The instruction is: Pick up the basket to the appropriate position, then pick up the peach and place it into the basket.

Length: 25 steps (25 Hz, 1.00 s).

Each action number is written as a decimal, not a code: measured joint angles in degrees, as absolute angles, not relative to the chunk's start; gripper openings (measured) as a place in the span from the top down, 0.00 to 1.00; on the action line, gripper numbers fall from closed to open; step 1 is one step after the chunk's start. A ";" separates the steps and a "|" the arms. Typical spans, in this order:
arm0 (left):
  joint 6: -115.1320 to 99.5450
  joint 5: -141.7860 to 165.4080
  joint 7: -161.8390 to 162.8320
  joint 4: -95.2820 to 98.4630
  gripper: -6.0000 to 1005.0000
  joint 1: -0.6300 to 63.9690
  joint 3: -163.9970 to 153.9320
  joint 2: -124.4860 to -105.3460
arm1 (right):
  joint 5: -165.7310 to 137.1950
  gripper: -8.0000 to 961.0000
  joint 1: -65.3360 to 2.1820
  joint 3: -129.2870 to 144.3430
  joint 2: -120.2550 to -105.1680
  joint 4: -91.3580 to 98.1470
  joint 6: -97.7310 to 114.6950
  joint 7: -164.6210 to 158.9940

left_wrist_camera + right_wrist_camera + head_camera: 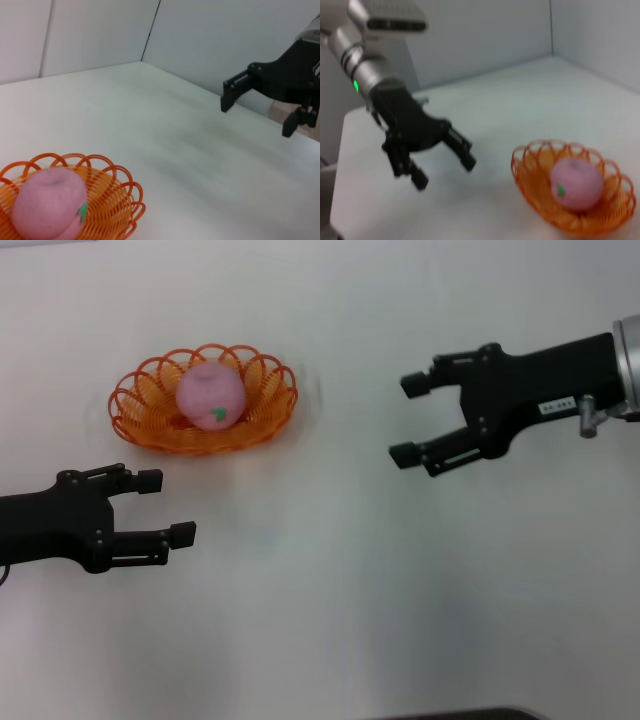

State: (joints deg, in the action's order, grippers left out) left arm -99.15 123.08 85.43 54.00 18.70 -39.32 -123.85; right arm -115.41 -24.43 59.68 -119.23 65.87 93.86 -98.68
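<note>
The peach (211, 395) sits inside the basket (140, 420) on the tabletop (330, 590), so the placing looks complete. Both hands hang empty with fingers spread: the left hand (160, 507) just beside the basket, the right hand (410, 420) well apart.

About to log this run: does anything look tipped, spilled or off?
Nothing stands out. The peach sits inside the basket, which rests level on the table. The left gripper and right gripper are both open, apart from the basket.
</note>
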 joint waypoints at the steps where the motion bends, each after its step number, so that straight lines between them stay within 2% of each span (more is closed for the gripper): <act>1: -99.15 123.07 85.41 53.99 0.12 18.71 -39.31 -123.84 | -116.63 0.02 -24.53 59.42 -119.21 66.28 94.37 -99.40; 14: -98.71 122.95 85.36 53.96 0.12 18.74 -39.29 -123.81 | -117.68 0.02 -22.18 54.71 -119.79 64.01 94.54 -96.20; 25: -98.59 122.60 85.34 53.88 0.12 18.69 -39.14 -123.93 | -105.63 0.02 -20.01 47.66 -119.88 45.30 90.58 -74.03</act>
